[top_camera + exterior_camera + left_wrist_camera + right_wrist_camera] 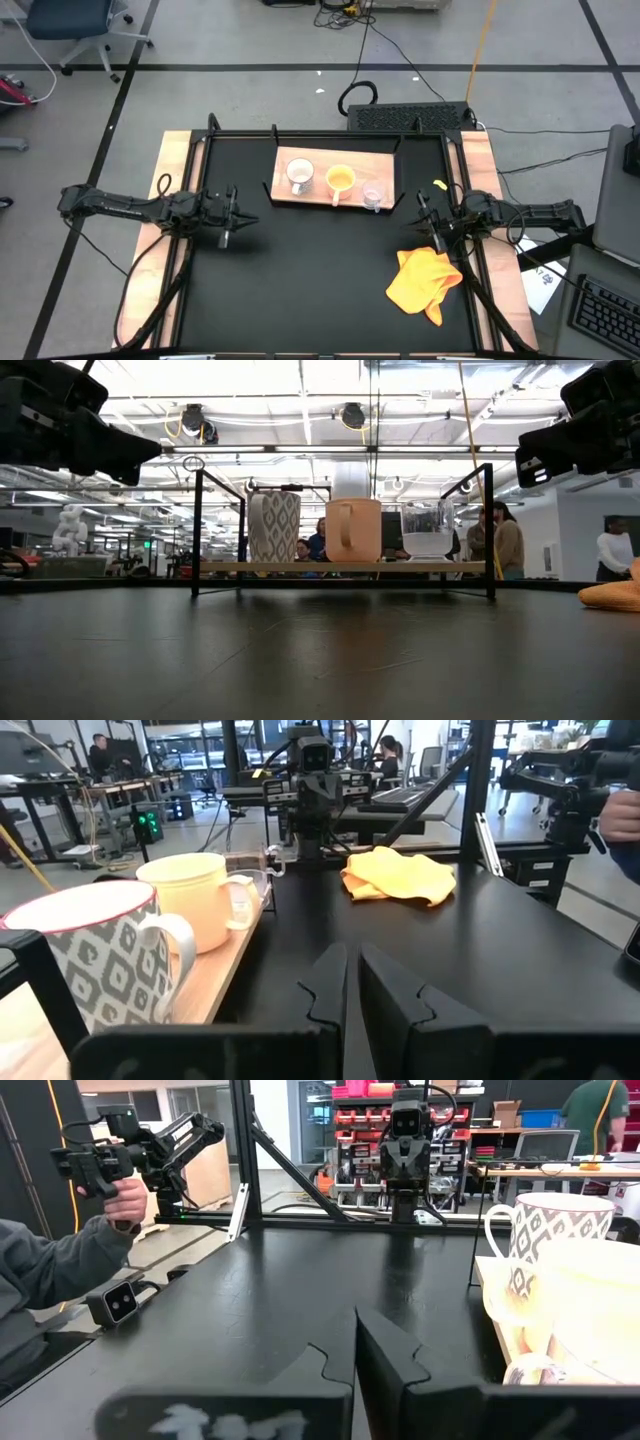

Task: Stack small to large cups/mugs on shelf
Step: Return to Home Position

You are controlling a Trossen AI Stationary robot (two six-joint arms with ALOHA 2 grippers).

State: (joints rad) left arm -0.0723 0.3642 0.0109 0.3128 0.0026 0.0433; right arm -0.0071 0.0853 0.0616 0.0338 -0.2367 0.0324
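The light-wood shelf [335, 197] stands at the table's far middle on black brackets. Three vessels stand upright on it in a row: a white patterned mug [299, 176], an orange-yellow mug [340, 180] and a clear glass cup [373, 194]. The low view shows the white mug [273, 527], the orange-yellow mug [352, 529] and the glass cup [428, 530] from the side. My left gripper [243, 221] is shut and empty, left of the shelf and raised above the table. My right gripper [422, 212] is shut and empty, right of the shelf.
A crumpled yellow cloth [425, 280] lies on the black tabletop at the near right. Black frame posts stand at the table's left and right sides. In the right wrist view a person's hand [125, 1198] holds a device beyond the table's edge. A keyboard [410, 117] lies to the right of the table.
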